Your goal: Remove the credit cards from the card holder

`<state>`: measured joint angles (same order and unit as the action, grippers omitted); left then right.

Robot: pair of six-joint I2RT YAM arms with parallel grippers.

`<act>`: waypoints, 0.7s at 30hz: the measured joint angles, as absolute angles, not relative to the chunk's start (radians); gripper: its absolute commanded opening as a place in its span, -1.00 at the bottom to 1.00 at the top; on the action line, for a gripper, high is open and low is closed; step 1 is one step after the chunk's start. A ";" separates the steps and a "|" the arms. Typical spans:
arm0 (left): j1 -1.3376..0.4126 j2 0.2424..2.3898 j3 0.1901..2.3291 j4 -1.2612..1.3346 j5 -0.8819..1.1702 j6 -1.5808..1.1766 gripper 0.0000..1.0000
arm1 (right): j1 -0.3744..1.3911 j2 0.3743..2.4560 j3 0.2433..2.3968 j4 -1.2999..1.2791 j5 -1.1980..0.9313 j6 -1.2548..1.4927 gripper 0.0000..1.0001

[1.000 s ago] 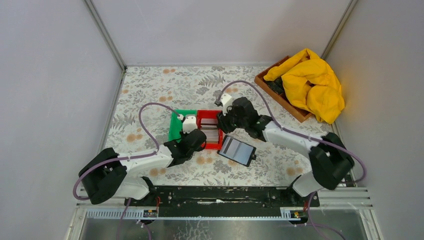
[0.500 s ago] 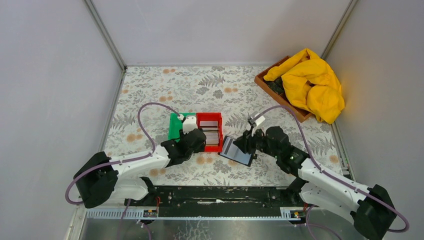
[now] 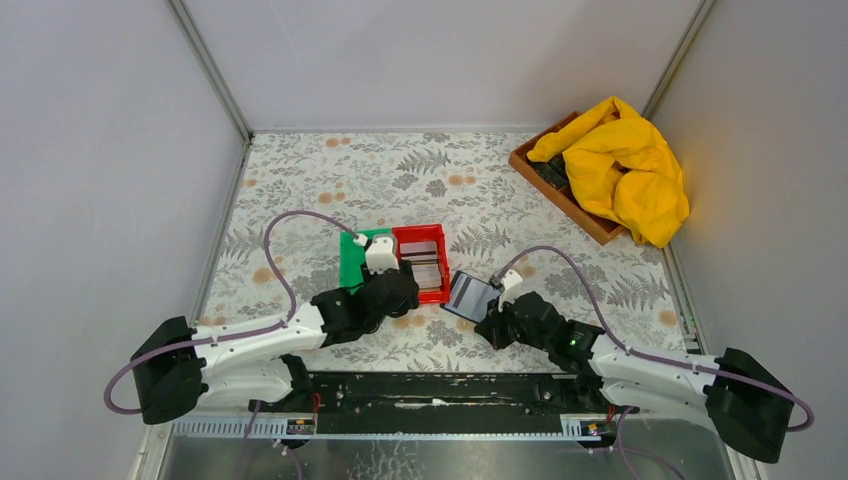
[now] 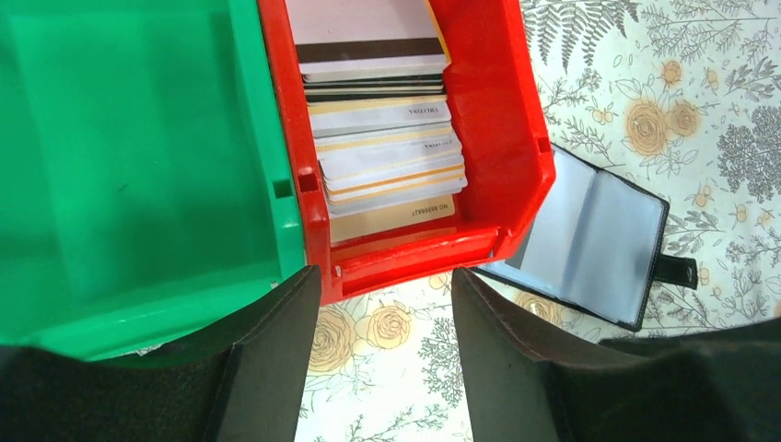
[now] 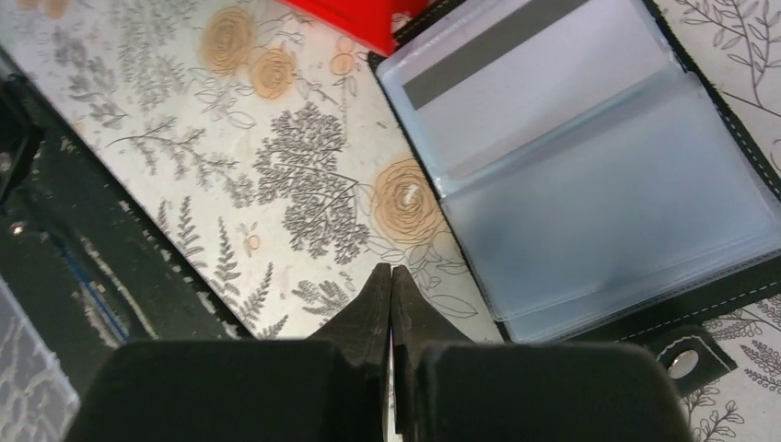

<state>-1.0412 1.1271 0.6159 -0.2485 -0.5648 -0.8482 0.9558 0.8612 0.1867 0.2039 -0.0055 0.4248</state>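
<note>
The card holder point(image 5: 589, 175) lies open on the floral table, its glossy bluish sleeves up, just right of the red bin point(image 4: 502, 120). One card with a grey stripe point(image 5: 516, 83) sits in its upper sleeve. Several credit cards point(image 4: 387, 147) are stacked inside the red bin. My right gripper point(image 5: 391, 274) is shut on nothing, its tips just off the holder's near left edge. My left gripper point(image 4: 385, 308) stands open over bare table at the red bin's near wall, nothing between its fingers. In the top view the holder point(image 3: 468, 293) lies between my left gripper point(image 3: 403, 298) and right gripper point(image 3: 490, 320).
A green bin point(image 4: 138, 166) joins the red bin on its left and shows nothing inside. At the back right, a wooden tray point(image 3: 560, 195) holds a yellow cloth point(image 3: 625, 165). The black mounting rail point(image 3: 440, 385) runs along the near edge.
My right arm swung from above the red bin down to the near side of the card holder and its jaws shut. My left gripper opened wider and drew back a little.
</note>
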 measured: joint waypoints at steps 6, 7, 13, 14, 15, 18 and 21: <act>-1.068 1.124 0.616 -0.274 -0.589 -0.889 0.24 | 0.957 1.009 0.230 0.232 0.042 0.423 -0.81; -1.069 1.118 0.616 -0.285 -0.595 -0.894 0.25 | 0.957 1.042 0.253 0.233 0.047 0.419 -0.68; -1.072 0.999 0.592 -0.328 -0.619 -0.914 0.30 | 0.957 1.222 0.431 0.270 0.062 0.377 -0.30; -1.072 0.969 0.583 -0.334 -0.626 -0.916 0.30 | 0.957 1.243 0.453 0.277 0.061 0.371 -0.31; -1.072 0.946 0.575 -0.338 -0.632 -0.918 0.30 | 0.957 1.264 0.474 0.284 0.060 0.366 -0.34; -1.072 0.907 0.556 -0.357 -0.644 -0.926 0.32 | 0.957 1.312 0.516 0.290 0.060 0.351 -0.47; -1.072 0.903 0.543 -0.373 -0.653 -0.930 0.33 | 0.957 1.374 0.564 0.289 0.060 0.333 -0.49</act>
<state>-1.0718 0.9031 0.5430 -0.3725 -0.6525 -0.9302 0.9565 1.3739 0.5644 0.2893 0.0597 0.3332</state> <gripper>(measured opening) 0.657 0.267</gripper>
